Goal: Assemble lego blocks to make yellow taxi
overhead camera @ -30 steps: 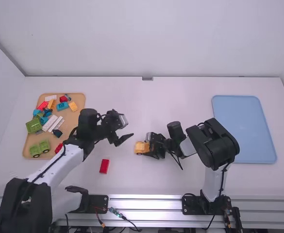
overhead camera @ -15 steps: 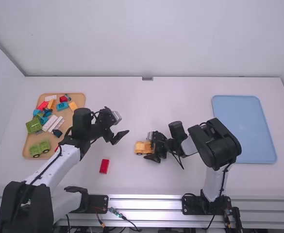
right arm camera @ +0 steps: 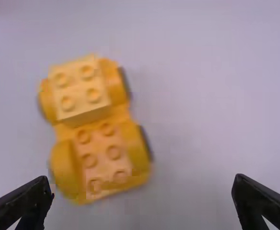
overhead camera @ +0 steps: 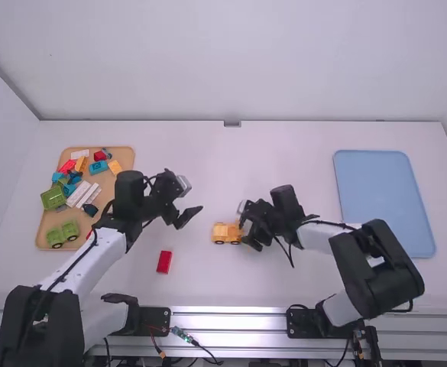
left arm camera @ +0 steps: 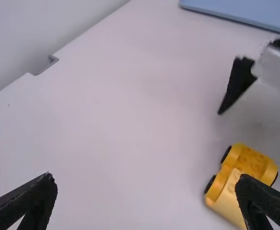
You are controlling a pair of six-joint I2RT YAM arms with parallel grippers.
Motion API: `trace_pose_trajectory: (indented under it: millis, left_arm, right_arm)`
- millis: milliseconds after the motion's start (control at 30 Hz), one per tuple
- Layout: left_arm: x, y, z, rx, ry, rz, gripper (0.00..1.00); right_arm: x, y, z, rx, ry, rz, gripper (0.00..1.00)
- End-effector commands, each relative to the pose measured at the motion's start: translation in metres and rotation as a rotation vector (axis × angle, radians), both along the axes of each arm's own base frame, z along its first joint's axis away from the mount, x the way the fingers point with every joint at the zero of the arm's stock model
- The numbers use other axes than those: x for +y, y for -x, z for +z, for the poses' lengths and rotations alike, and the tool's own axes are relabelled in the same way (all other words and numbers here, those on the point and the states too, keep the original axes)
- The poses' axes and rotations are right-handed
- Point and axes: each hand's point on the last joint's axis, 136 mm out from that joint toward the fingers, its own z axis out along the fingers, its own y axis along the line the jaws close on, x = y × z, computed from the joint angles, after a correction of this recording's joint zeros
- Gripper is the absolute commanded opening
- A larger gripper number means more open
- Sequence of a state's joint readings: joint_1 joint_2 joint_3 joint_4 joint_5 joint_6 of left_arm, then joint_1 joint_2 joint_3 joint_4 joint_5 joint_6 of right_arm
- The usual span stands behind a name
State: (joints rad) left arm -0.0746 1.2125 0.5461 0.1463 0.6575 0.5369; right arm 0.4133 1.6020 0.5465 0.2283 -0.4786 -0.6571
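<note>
Moved since the earlier frame: right arm, elbow swung outward to the right, its black two-finger right gripper (overhead camera: pixel 247 234) drawn back a little from the toy. Left arm and toy: same places as before.

Item: yellow plastic brick-built car (overhead camera: pixel 227 233), two-tone, with dark wheels; upright on the white table (overhead camera: pixel 299 138), between the two grippers. Long axis runs left to right in the high view, roughly along the table's near edge. End with the raised, pale yellow four-stud block (right arm camera: pixel 80 91) points left; lower studded end points right, toward the right gripper.

Right gripper: fingers spread wide, nothing pinched. Car lies just beyond the fingertips, a little to one finger's side, across the line of the gap; whether a fingertip touches it, cannot tell.

Black two-finger left gripper (overhead camera: pixel 189 215): fingers spread, nothing between them; car to its right and nearer the arm bases.

Also present: red rectangular brick (overhead camera: pixel 164 261), left of the car; tan tray (overhead camera: pixel 46 238) of mixed blocks, far left; pale blue tray (overhead camera: pixel 383 199), far right.
</note>
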Motion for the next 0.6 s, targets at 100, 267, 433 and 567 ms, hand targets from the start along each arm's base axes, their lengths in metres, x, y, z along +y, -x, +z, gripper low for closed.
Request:
trace_pose_trajectory:
  millis: [100, 267, 433, 567]
  left_arm:
    - [0.001, -0.004, 0.011, -0.024, 0.01, 0.007, 0.99]
    - [0.003, -0.007, 0.015, -0.045, 0.012, 0.013, 0.99]
    - [0.009, -0.009, 0.008, 0.027, 0.034, 0.084, 0.99]
    - [0.036, -0.024, -0.002, 0.099, 0.021, 0.317, 0.99]
  right_arm:
    - [-0.019, -0.033, 0.02, -0.054, 0.014, -0.26, 0.99]
    - [-0.03, -0.046, 0.045, -0.087, -0.022, -0.409, 0.99]
    - [-0.044, -0.05, 0.071, -0.117, -0.05, -0.509, 0.99]
    - [-0.053, -0.052, 0.099, -0.136, -0.129, -0.576, 0.99]
